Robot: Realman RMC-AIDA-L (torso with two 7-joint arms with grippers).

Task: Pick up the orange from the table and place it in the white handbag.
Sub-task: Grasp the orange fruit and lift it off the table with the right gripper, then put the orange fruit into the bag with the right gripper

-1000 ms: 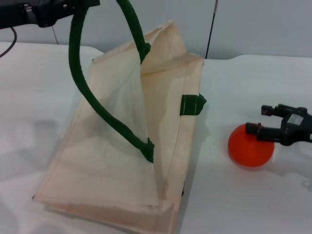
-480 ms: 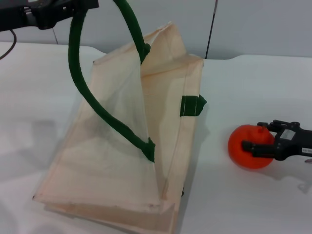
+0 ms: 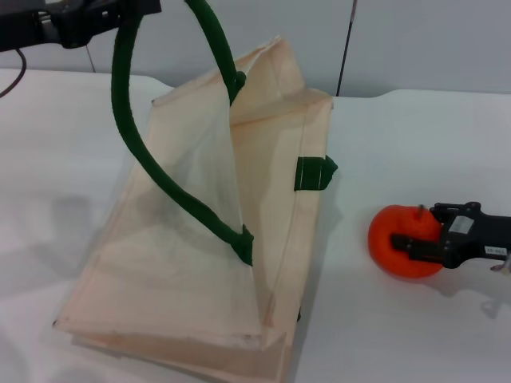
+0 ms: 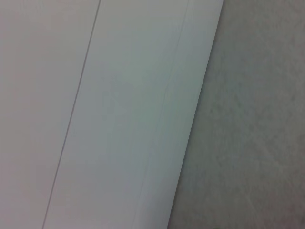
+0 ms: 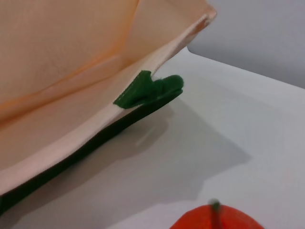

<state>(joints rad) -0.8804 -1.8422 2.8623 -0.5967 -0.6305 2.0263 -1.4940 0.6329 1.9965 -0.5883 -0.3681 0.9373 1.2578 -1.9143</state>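
The orange rests on the white table, right of the white handbag. My right gripper reaches in from the right, open, with one finger across the orange's near side and the other behind its top. The orange's top and stem show in the right wrist view, with the handbag beyond. My left gripper is at the top left, shut on the bag's dark green rope handle. It holds the handle up, so the bag's mouth gapes open. The left wrist view shows no task object.
A green tab sticks out of the bag's right edge toward the orange; it also shows in the right wrist view. A grey wall stands behind the table's far edge.
My right gripper has come down and forward around the orange. The orange has shifted slightly left toward the bag. The left gripper and the bag have not moved.
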